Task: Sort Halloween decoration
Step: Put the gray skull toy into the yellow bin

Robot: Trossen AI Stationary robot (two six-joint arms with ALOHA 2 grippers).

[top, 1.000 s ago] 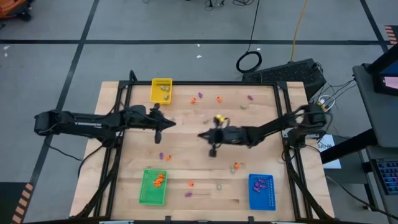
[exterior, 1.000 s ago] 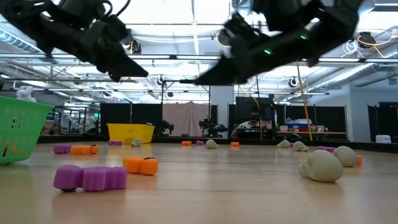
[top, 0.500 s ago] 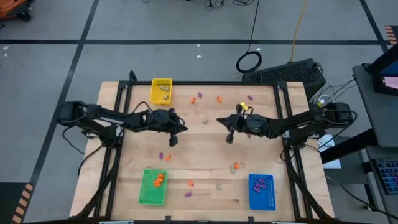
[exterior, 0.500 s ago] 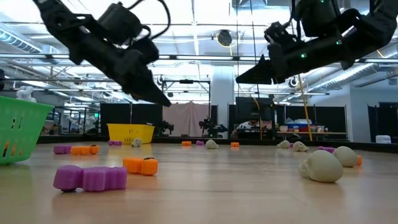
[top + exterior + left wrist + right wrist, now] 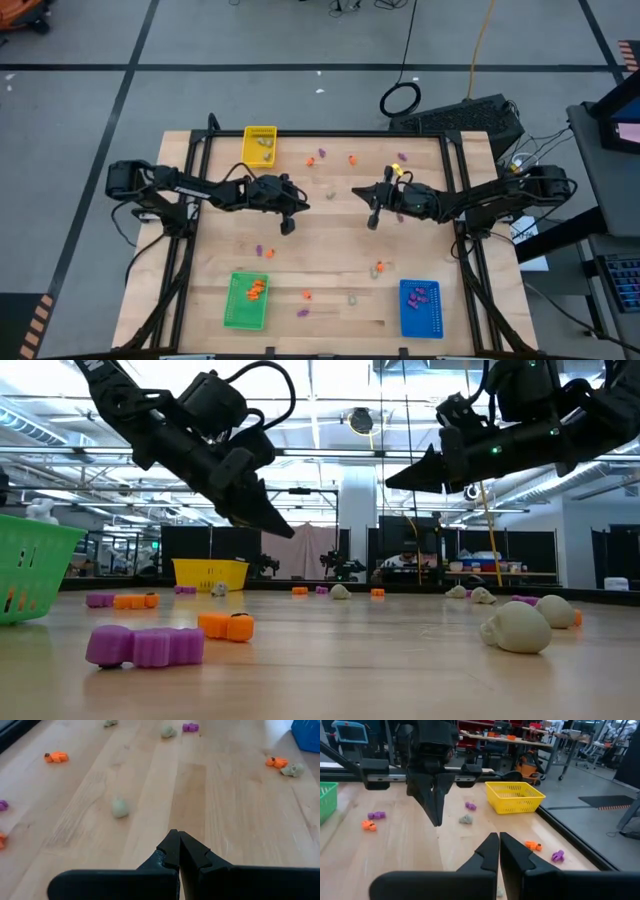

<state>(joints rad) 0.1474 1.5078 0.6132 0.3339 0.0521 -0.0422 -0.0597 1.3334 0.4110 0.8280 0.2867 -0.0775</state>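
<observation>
My left end effector (image 5: 288, 226) and right end effector (image 5: 373, 220) hang shut, empty, facing each other above mid-bench (image 5: 330, 260). Trinkets (image 5: 120, 807) lie scattered around them; some, seemingly sorted, sit beyond in the green tray (image 5: 246, 300), blue tray (image 5: 421, 308) and yellow tray (image 5: 260, 146).

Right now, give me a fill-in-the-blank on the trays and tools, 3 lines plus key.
1. The tray holding orange trinkets is ____.
2. The purple trinkets lie in the ____ tray.
3. Both the left tool and the right tool are ____ and hold nothing.
4. The yellow tray holds ____-coloured trinkets.

Missing words: green; blue; shut; beige-grey
</observation>
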